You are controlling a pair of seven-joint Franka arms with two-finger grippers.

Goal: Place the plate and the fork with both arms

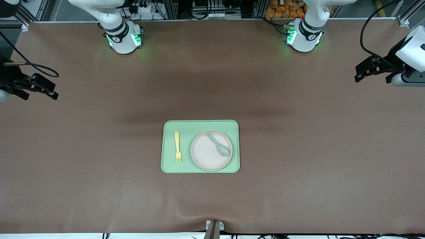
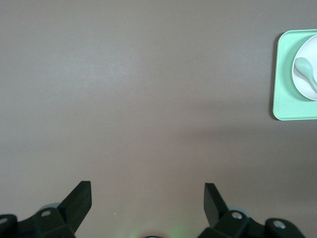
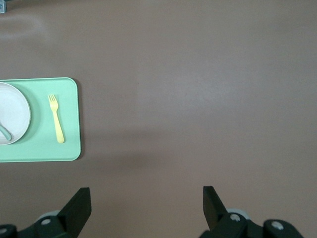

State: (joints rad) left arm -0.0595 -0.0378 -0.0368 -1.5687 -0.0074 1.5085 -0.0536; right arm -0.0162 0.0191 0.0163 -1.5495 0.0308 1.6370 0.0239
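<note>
Plate (image 1: 211, 151) and fork (image 1: 178, 146) lie side by side on the green tray (image 1: 200, 126) mid-surface, a spoon (image 1: 219, 144) on the plate. Left claw (image 1: 372, 69) and right claw (image 1: 33, 87) wait wide at opposite ends. Left wrist view: claw (image 2: 147, 201) wide, tray at 2 o'clock. Right wrist view: claw (image 3: 147, 201) wide, fork at 10 o'clock, already placed on the tray.

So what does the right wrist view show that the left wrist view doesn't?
Only the right wrist view shows the fork, lying on the tray beside the plate, with the right gripper open over bare table. Only the left wrist view shows the spoon's bowl on the plate, with the left gripper open. Both show the green tray and plate.
</note>
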